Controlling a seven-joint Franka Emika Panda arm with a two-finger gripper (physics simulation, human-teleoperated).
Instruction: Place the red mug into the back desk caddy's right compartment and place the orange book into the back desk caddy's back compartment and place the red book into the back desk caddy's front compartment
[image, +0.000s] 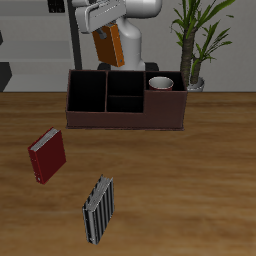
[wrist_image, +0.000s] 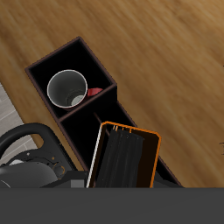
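My gripper (image: 103, 31) is shut on the orange book (image: 111, 47) and holds it in the air above the back of the back desk caddy (image: 125, 118). In the wrist view the orange book (wrist_image: 123, 157) hangs over the caddy's narrow middle sections (wrist_image: 87, 131); my fingers do not show there. The red mug (image: 160, 83) stands upright in the right compartment, the high-walled end section, and also shows in the wrist view (wrist_image: 68, 88). The red book (image: 47, 156) lies on the table nearer the front edge, away from the caddy.
A grey-and-black striped book (image: 98, 210) stands near the table's front edge. A potted plant (image: 194, 45) stands behind the caddy's mug end. The robot's base (image: 140, 30) is right behind the caddy.
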